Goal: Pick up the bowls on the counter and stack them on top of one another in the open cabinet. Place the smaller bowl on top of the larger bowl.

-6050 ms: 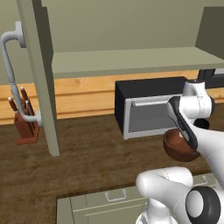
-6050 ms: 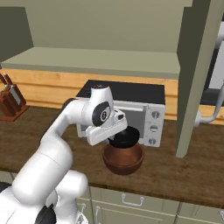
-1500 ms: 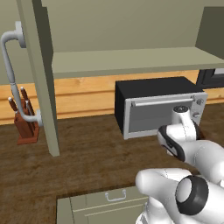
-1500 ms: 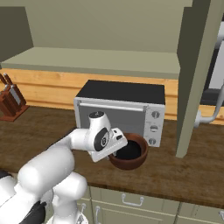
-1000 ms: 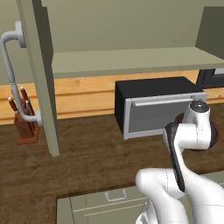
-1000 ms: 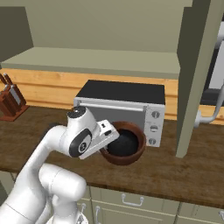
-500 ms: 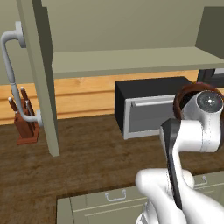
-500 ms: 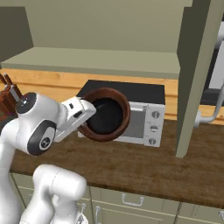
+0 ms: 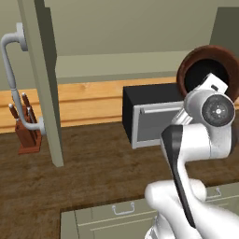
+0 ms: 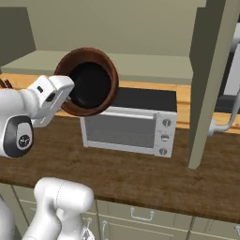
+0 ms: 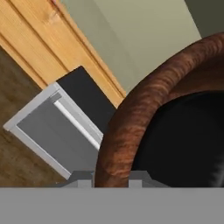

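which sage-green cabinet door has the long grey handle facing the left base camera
The left door: its curved grey handle shows beside the knife block. The right door shows no handle in that view.

The arm is raised high, its tool (image 10: 70, 101) clamped on a rim.

Reddish-brown larger bowl (image 10: 108, 70) (dark inside), sage-green open cabinet (image 10: 208, 70).

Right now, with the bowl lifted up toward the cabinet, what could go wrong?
The claw pinches only the rim of the wide reddish-brown bowl, which is tipped on its side, so it might slip or swing. It hangs above the silver toaster oven and could strike it, or catch the front edge of the sage-green cabinet shelf going in.
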Tool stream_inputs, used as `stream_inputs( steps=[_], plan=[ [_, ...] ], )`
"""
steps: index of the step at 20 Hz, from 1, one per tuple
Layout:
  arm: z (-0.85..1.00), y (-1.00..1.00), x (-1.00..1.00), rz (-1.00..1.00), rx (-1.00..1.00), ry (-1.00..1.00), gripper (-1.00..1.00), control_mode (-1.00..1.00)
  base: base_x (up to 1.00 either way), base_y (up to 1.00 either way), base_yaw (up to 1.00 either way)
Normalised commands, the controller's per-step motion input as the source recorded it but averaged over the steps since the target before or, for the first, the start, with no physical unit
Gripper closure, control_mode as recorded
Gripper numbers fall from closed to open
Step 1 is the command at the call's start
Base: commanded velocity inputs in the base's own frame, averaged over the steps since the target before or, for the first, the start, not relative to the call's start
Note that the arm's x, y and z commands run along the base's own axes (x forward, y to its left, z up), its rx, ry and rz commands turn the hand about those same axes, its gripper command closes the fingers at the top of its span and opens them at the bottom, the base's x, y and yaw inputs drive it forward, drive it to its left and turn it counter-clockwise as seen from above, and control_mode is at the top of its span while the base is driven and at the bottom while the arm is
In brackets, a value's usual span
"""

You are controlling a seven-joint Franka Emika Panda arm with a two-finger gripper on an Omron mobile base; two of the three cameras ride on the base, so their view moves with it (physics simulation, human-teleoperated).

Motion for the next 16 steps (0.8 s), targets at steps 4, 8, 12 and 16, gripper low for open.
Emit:
stream_inputs(
  steps=[4,8,12,16],
  plan=[
    [0.86,0.26,0.68,0.11,-0.1,-0.04,1.0,-1.0,0.0,0.0,0.0],
    [0.51,0.02,0.45,0.18,-0.04,0.04,1.0,-1.0,0.0,0.0,0.0],
    [0.02,0.01,0.07,0.07,-0.02,0.01,1.0,-1.0,0.0,0.0,0.0],
    [0.0,0.0,0.54,0.0,0.0,0.05,1.0,-1.0,0.0,0.0,0.0]
  ],
)
